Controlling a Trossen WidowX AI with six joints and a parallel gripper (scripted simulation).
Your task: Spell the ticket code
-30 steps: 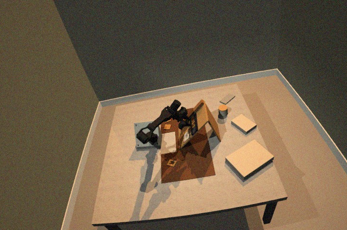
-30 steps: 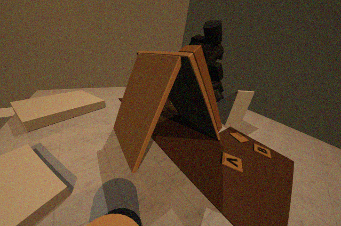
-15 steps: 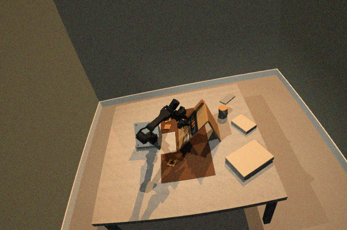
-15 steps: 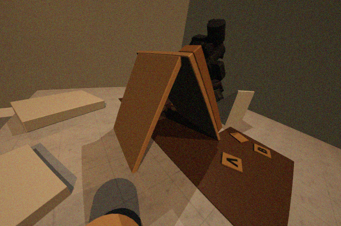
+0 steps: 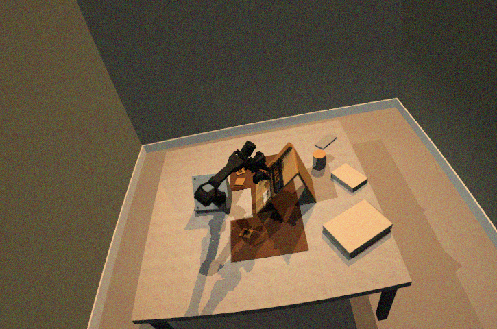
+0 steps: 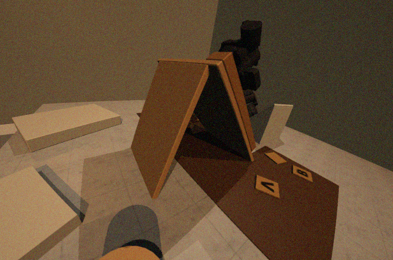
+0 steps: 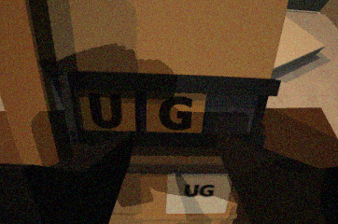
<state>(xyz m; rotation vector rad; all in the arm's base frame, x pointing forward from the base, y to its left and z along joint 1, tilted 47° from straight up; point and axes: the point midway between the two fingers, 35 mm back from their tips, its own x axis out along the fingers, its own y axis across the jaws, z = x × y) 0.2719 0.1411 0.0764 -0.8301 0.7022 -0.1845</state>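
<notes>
the u (image 7: 105,112) and g (image 7: 176,113) tiles stand upright, rail running sideways, end effector (image 5: 264,173) (image 7: 176,145) released.

Pale, faintly veined rectangular tabletop (image 5: 171,271) (image 6: 110,189), dark-edged, on dark legs. Directly on it: dark red-brown flat mat (image 5: 270,248) (image 6: 282,211); grey square base plate (image 5: 197,181); two cream rectangular slabs, one larger (image 5: 357,225) (image 6: 64,122), one smaller (image 5: 349,176) (image 6: 24,211), lying flat; grey cylinder with orange top (image 5: 319,160) (image 6: 134,226), upright between the smaller slab and a thin grey flat rectangle (image 5: 325,141).
</notes>
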